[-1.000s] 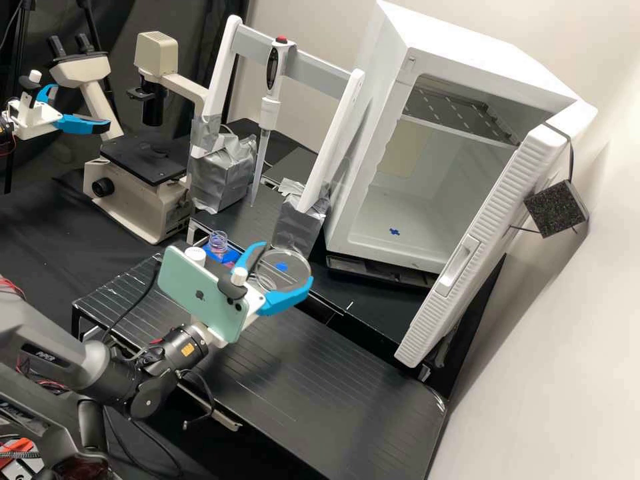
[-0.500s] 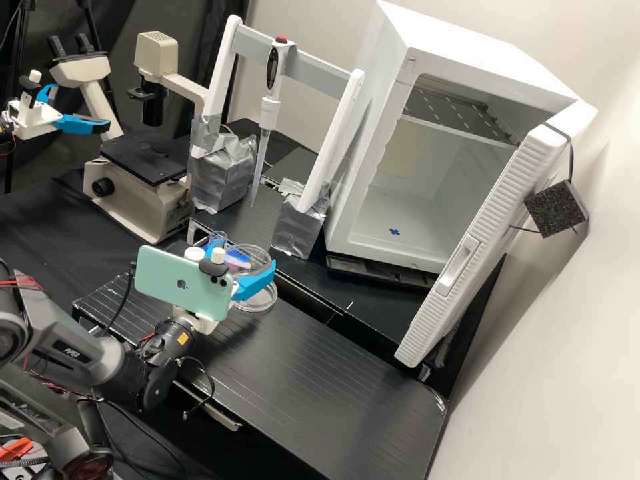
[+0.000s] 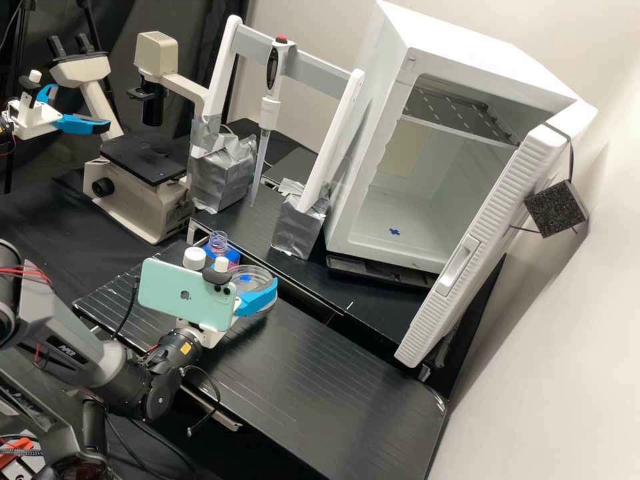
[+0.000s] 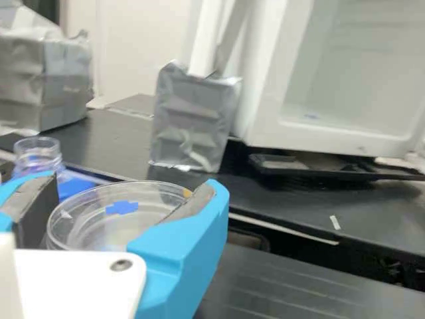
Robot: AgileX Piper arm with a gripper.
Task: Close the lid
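Note:
Beside the phone mount, the gripper [image 3: 248, 288] has its blue fingers around the clear round lid [image 3: 257, 272], which bears a blue mark. The lid is roughly level over the clear dish [image 3: 265, 311]; whether the two touch, I cannot tell. One finger is mostly hidden behind the phone. In the wrist view, the gripper [image 4: 129, 189] has the lid [image 4: 149, 194] between its two pads, the rim against both.
An uncapped clear bottle [image 3: 218, 241] stands in a blue holder [image 3: 232, 255] behind the gripper, near a white cap [image 3: 195, 258]. Farther back are foil-wrapped stand feet [image 3: 297, 230], a hanging pipette [image 3: 269, 110], a microscope [image 3: 143, 160] and an open white incubator [image 3: 427, 193].
The gripper has moved left and down with the lid from beyond the dish. In the last half second it has shifted slightly, and the lid has gone from tilted to nearly level over the dish.

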